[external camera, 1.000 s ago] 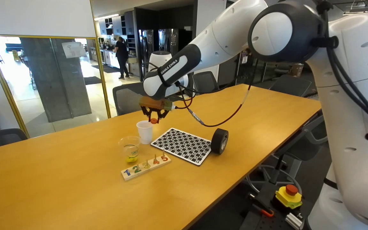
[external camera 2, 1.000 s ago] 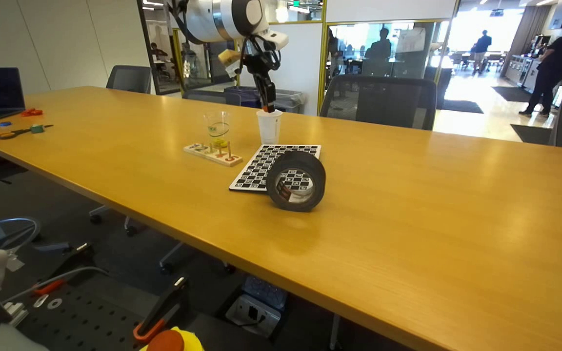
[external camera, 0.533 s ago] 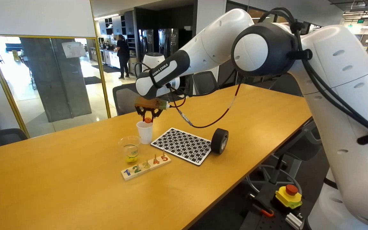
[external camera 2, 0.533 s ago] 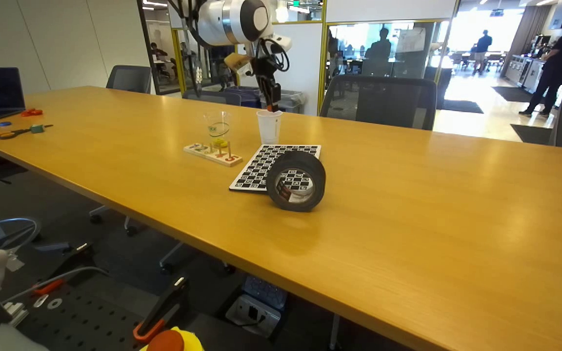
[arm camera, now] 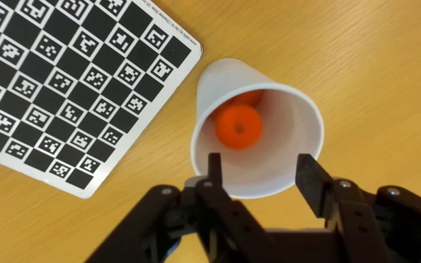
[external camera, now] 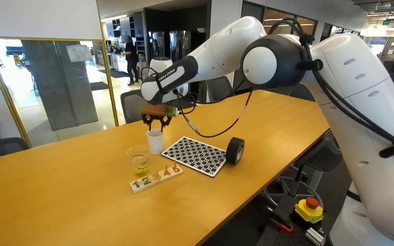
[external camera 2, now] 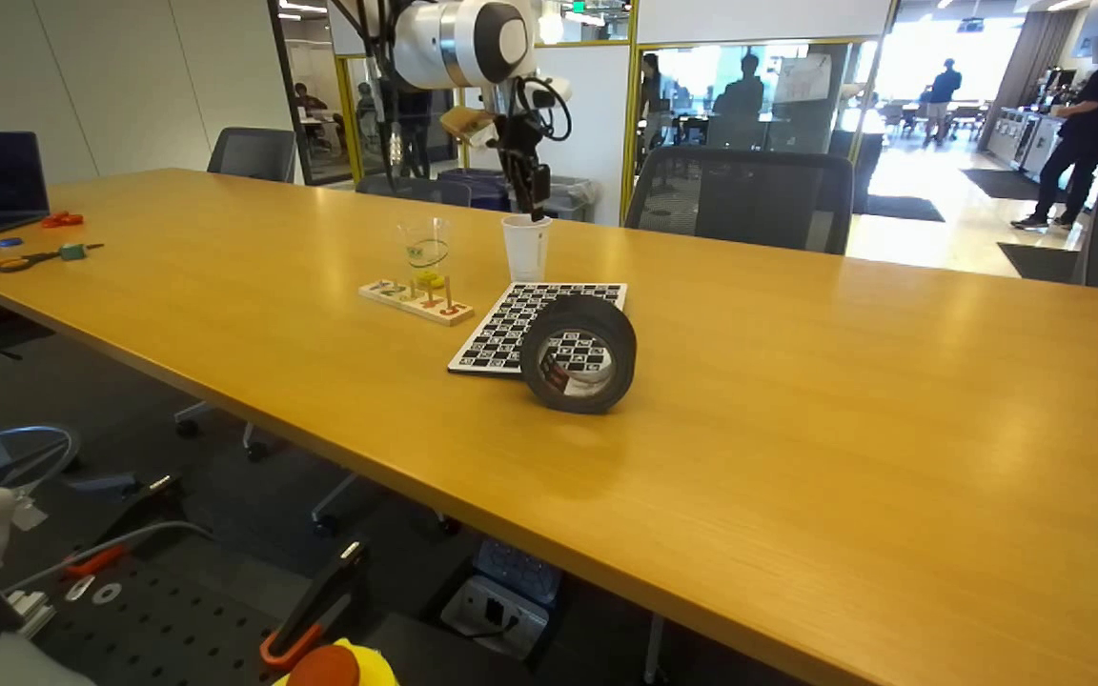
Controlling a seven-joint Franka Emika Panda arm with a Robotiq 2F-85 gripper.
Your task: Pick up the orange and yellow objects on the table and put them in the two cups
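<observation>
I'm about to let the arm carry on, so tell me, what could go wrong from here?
The open fingers are right at the rim of the white cup; a sideways move might catch it and tip out the orange pieces. The clear cup stands close by and could be clipped, spilling its yellow contents. The black tape roll stands on edge, so a bump might set it rolling.

Above my gripper (external camera: 156,130), my forearm (external camera: 192,65) reads "FRANKA EMIKA". Near and below the gripper, the checkered mat (arm camera: 68,91) is printed with "Checker Size"; farther off, the wooden board (external camera: 157,177) carries 1 to 5. I cannot read the print on the clear cup (external camera: 138,160).
</observation>
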